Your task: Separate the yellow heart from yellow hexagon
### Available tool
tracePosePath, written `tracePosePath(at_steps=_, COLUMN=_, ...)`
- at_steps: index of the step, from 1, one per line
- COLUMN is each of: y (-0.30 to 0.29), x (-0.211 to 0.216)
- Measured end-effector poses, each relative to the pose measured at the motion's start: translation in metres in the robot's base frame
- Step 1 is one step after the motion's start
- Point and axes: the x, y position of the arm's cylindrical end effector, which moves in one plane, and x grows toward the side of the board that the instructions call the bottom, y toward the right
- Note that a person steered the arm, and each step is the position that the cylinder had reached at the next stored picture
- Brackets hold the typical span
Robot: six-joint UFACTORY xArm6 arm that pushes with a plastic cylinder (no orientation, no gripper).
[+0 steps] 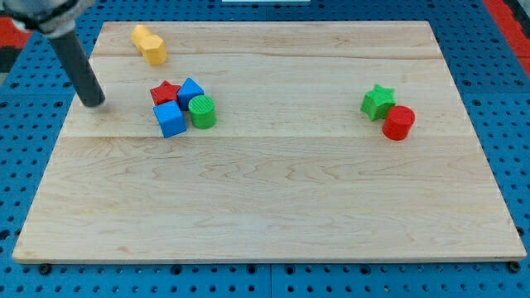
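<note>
Tool tip [93, 103] below-left of touching yellow blocks [149, 44].

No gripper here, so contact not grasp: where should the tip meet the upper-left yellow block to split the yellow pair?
The two yellow blocks touch near the view's top left; which is the heart I cannot tell. My tip sits below and left of them. I would probably bring it to the seam on the pair's lower-left side, then push the upper-left block toward the view's top-left, away from its partner.
</note>
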Motion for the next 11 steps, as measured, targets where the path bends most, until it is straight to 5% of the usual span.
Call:
tracePosePath(at_steps=2, y=-0.025, x=-0.096)
tracePosePath(at_steps=5, y=0.079, x=-0.150)
tracePosePath(at_steps=9, y=0.252, x=-0.066)
tracePosePath(at_steps=11, y=0.219, x=-0.088)
